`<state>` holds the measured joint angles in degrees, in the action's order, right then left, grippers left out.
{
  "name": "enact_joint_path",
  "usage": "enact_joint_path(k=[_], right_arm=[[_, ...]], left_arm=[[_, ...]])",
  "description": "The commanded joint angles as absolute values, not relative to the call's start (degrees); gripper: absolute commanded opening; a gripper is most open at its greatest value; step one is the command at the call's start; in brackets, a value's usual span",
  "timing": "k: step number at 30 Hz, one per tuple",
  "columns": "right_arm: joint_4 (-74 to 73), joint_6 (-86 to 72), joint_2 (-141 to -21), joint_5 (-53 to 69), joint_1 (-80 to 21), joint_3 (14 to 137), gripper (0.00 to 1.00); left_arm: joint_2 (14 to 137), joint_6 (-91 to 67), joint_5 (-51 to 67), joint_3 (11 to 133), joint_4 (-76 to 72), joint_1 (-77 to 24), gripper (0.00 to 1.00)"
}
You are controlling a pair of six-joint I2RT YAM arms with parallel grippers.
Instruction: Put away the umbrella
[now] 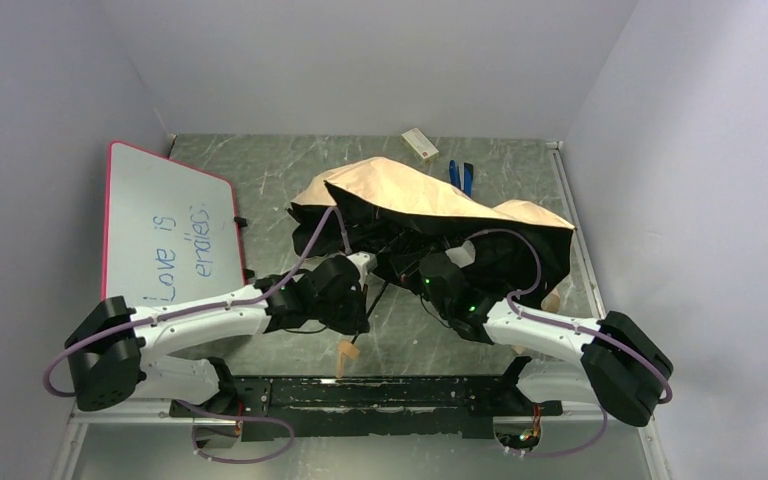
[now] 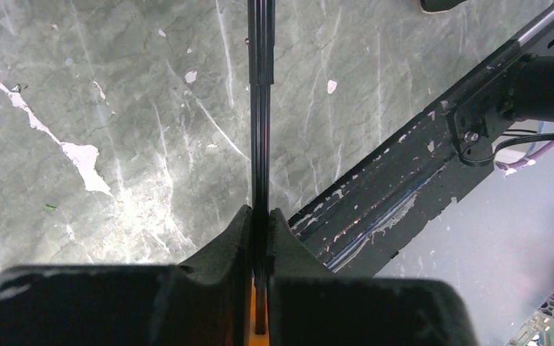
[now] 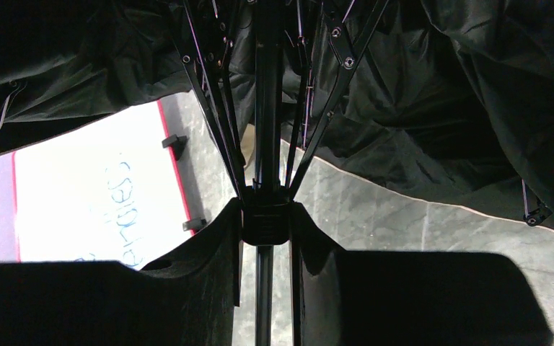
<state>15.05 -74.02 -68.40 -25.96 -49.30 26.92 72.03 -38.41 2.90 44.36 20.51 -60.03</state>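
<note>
A half-collapsed beige fabric folding umbrella (image 1: 410, 190) sprawls across the middle of the grey-green marbled counter (image 1: 280, 170), the left jaws pinched shut on its thin, stiff black shaft (image 2: 260, 108) and the right jaws closed around the sliding rib hub (image 3: 265, 220), likely surer holds than the light, floppy canopy.

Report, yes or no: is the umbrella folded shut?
No, the umbrella lies with its beige canopy spread wide across the table, not collapsed around the shaft.
</note>
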Motion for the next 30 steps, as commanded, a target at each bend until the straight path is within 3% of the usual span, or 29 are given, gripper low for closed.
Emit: enact_joint_path(k=[1,16,30], right_arm=[[13.10,-72.99,-67.90,-25.53,-48.56,26.83,0.00],[12.22,-79.46,-65.95,-22.66,-54.35,22.12,0.00],[16.08,-81.23,-71.00,-20.36,-57.81,23.38,0.00]], left_arm=[[75.38,-38.16,-0.85,46.96,19.71,-60.21,0.05],[86.77,-36.76,-8.47,56.57,13.44,-59.20,0.05],[83.01,-37.52,-11.07,55.81,9.37,-58.45,0.05]])
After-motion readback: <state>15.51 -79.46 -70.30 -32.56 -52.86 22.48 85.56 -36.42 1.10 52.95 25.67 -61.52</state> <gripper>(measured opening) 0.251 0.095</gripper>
